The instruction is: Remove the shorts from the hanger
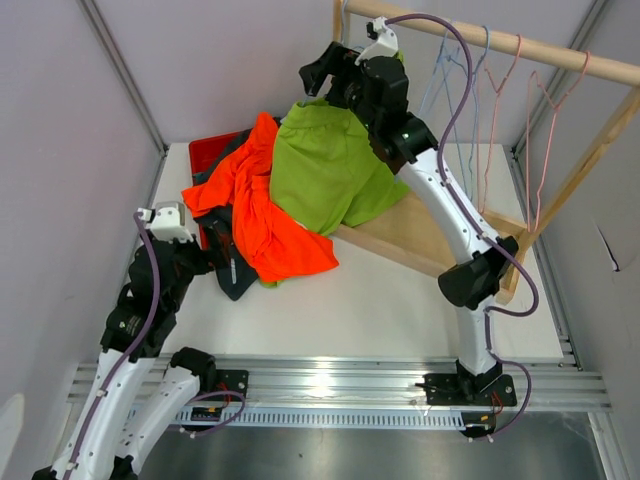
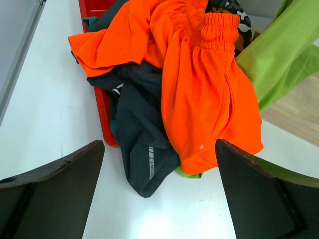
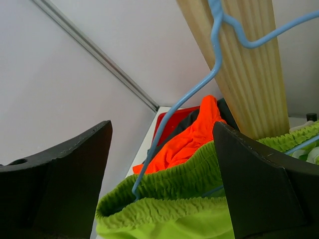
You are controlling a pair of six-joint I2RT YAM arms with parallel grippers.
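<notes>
Holding my right claw spread wide, high at the far side, I pinch nothing. The thin blue wire hanger crosses the gap between its fingers, and its lower end runs into the gathered waistband of the soft lime green shorts. These droop from the left end of the pale wooden rack onto its base board.

My left claw, low at the near left, is spread too and empty. It faces a heap where bright orange shorts drape over dark navy shorts, both spilling off a red plastic tray. A camouflage pair peeks out behind the orange waistband.
</notes>
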